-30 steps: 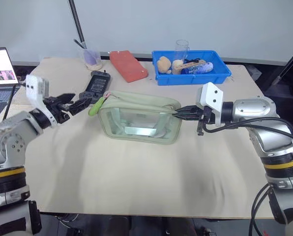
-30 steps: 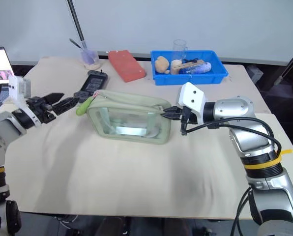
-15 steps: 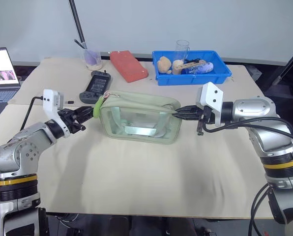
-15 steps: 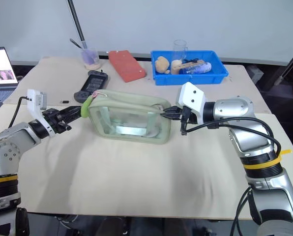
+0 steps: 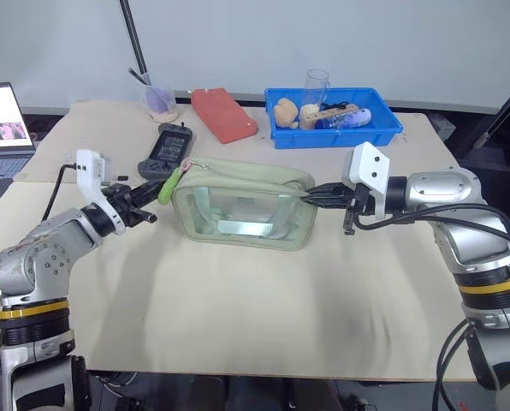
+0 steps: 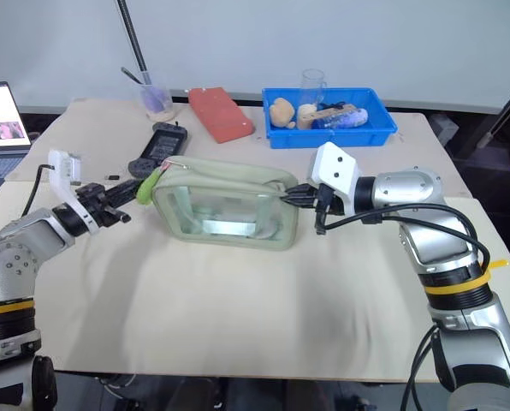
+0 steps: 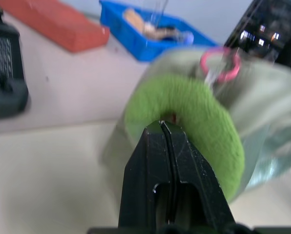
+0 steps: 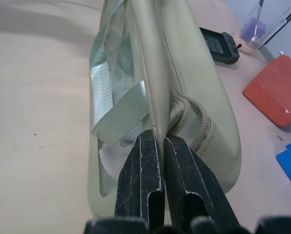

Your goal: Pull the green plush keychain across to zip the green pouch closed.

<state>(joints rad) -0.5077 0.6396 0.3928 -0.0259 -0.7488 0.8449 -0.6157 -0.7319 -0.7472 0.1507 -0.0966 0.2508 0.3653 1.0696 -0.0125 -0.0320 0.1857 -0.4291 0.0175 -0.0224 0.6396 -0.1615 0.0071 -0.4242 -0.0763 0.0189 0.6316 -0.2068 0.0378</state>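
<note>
From the head cameras I see the green pouch (image 5: 242,204) at the centre of the frame on the counter (image 5: 238,308). My left hand (image 5: 149,198) is at the left end of the pouch, and since one second ago it has moved only a little and closed its fingers. The green plush keychain (image 5: 169,186) sits at that same upper left corner of the pouch, so the zipper pull is not yet carried across. My right hand (image 5: 317,196) is at the right end and has not moved; it is pinched on the end of the pouch. A blue bin (image 5: 334,118) stands in the upper right of the frame, and an orange block (image 5: 223,114) and a black remote (image 5: 165,150) in the upper left.

In the left wrist view the fingers (image 7: 150,161) are closed together in front of the keychain (image 7: 194,117), with a pink ring (image 7: 219,62) above it.

In the right wrist view the fingers (image 8: 144,170) hold the pouch seam (image 8: 157,97) narrow between them.

I judge the grip is not yet made, so the pull cannot begin.
</note>
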